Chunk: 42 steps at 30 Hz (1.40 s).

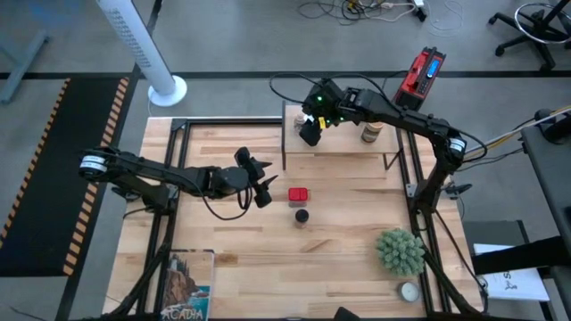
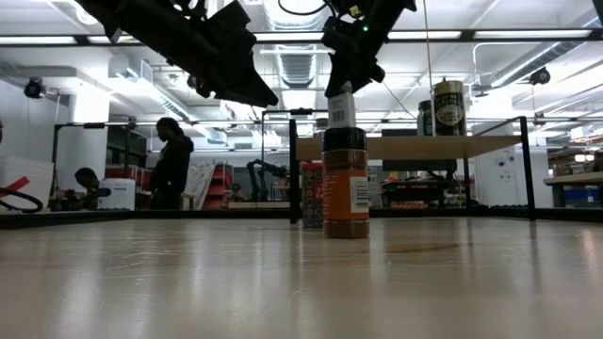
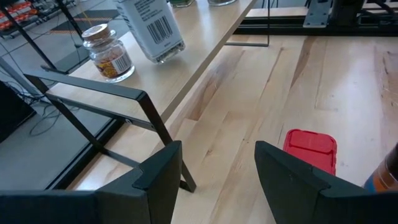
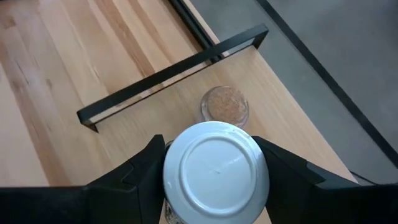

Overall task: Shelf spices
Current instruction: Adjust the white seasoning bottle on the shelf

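The shelf [image 1: 343, 143] stands at the table's far side. My right gripper [image 1: 310, 125] is over its left end, shut on a white-lidded spice jar [image 3: 151, 28]. A small jar [image 4: 225, 104] stands on the shelf beside that jar, and a tan cylinder [image 1: 370, 132] stands farther right. My left gripper [image 1: 263, 185] hangs open above the table's middle, holding nothing. Just right of it, a red square tin [image 3: 310, 149] and a black-lidded jar [image 2: 346, 184] of brown spice stand on the tabletop. My right gripper pinches the white-lidded jar at its top, one finger on each side of the round white lid [image 4: 216, 171]. The fingers come from above, pointing down. The jar hangs upright below them; whether its base [image 3: 163, 55] touches the shelf top, I cannot tell.
A spiky green plant [image 1: 400, 251] and a flat white round tin [image 1: 409, 291] sit near the table's front right corner. A book [image 1: 186, 285] lies at the front left. Dark open frames hold up the shelf's ends. A person [image 2: 172, 160] stands in the room beyond.
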{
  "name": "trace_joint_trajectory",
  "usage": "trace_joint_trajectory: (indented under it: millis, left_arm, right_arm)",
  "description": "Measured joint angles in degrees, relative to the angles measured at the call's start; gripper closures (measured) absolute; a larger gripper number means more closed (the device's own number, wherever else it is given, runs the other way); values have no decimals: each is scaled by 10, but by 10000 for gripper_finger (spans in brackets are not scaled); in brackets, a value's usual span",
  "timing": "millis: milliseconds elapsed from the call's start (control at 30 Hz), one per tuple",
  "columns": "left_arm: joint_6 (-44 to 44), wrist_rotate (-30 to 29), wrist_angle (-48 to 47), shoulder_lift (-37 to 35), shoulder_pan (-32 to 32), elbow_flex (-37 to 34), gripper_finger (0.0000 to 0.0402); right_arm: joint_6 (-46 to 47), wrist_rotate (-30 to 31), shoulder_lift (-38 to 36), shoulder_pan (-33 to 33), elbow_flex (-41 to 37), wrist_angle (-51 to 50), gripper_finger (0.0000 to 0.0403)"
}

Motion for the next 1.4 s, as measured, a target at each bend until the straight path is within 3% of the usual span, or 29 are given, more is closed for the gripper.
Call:
trace_joint_trajectory:
  millis: [700, 867, 1100, 1400]
  left_arm:
    - [0, 0, -2, 0, 0, 0, 209]
    - [0, 0, -2, 0, 0, 0, 209]
    - [0, 0, -4, 0, 0, 0, 209]
    - [0, 1, -5, 0, 0, 0, 209]
  right_arm:
    - [-69, -5, -5, 1, -7, -1, 163]
    - [-144, -20, -6, 4, 16, -3, 165]
    - [-263, -107, -6, 4, 46, -36, 163]
    - [-366, -111, -4, 1, 60, -104, 160]
